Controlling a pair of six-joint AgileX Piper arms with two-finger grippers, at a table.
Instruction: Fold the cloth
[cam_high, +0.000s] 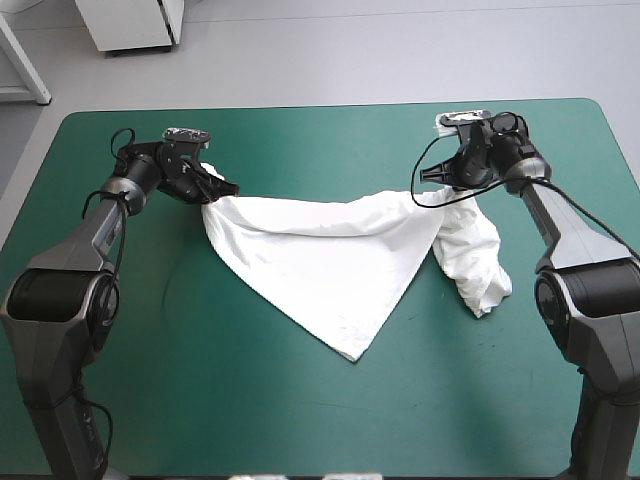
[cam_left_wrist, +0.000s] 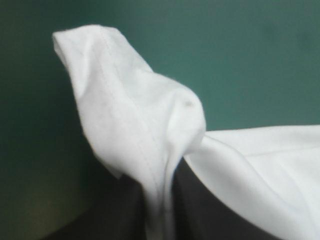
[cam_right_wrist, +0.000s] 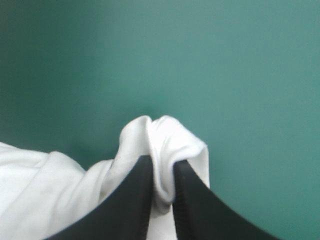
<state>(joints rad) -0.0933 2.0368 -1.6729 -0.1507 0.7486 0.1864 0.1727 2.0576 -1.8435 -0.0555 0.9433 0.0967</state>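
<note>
Nearest, the right end effector (cam_right_wrist: 162, 162) clamps a T-shirt (cam_high: 330, 260) corner, and the left end effector (cam_left_wrist: 162, 200) likewise grips a bunched edge. Cloth sags between them over the table's (cam_high: 200, 400) far half. Even tension and a level lowering look wisest. The bare teal-green cover nearer the robot leaves room.

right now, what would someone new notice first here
The white T-shirt stretches across the teal-green table as a triangle, tip toward the near edge. The left gripper and right gripper each pinch a far corner, and a crumpled part of it trails beside the right one.
</note>
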